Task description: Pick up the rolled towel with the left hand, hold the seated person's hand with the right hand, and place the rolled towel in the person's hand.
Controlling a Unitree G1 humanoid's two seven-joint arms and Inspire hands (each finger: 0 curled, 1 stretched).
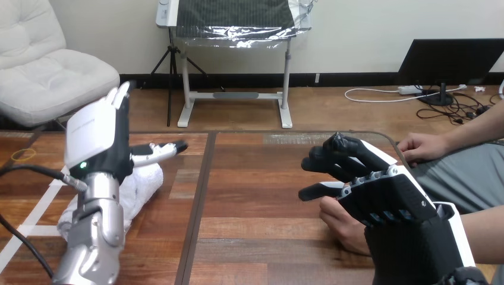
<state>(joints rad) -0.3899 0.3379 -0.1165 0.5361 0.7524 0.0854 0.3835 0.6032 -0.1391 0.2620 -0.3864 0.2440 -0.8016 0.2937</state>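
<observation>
**Head view.** The rolled towel point(145, 184) lies on the tabletop point(255, 202), its long axis running from near-left to far-right. My left hand point(96, 133) stands just above the towel's middle. It is open, with fingers straight and pointing up and the thumb stretched out over the towel's far end. It grips nothing, and my forearm hides part of the roll. Well to the right of the towel, the person's hand point(340, 224) rests on the tabletop with my right hand point(392, 202) over it, apparently touching. Whether it has closed on that hand I cannot tell. My left hand is by far the nearer to the towel, so the pick-up likely calls for lowering it and closing across the roll.
</observation>
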